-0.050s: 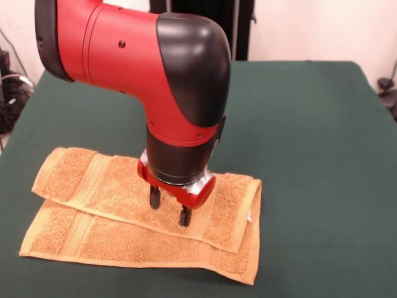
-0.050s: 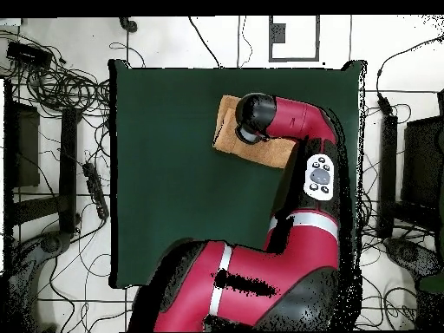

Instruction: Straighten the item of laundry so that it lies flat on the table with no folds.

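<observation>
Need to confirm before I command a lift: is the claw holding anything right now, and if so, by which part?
Nothing is held. The claw is open, its two fingers pointing down over the folded towel, above its upper layer, with no cloth pinched between them.
</observation>
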{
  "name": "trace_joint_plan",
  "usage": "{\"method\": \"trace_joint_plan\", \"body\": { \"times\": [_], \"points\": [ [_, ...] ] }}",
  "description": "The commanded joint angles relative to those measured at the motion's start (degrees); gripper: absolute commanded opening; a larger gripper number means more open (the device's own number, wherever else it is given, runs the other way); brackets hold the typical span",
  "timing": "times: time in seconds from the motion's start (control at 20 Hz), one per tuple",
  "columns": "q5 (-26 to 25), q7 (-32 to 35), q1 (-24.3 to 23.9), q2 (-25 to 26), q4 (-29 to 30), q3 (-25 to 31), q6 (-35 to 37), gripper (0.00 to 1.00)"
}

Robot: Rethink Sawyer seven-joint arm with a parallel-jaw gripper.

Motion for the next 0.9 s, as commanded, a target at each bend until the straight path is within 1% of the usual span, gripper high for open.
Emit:
{"method": "trace_joint_plan", "body": {
  "times": [0.05,0.25,0.3,0.65,0.9],
  "points": [
    [2.6,14.0,2.9,5.4,0.2,2.6,-0.8,1.0],
    [2.1,13.2,3.0,5.8,-0.7,1.7,-0.8,1.0],
    [2.7,13.0,3.0,5.9,-0.7,1.5,-0.9,0.0],
    [2.9,11.7,2.7,5.8,-0.1,1.9,-1.7,0.0],
    [2.8,12.1,2.9,5.5,0.8,1.8,-2.4,0.0]
  ]
}}
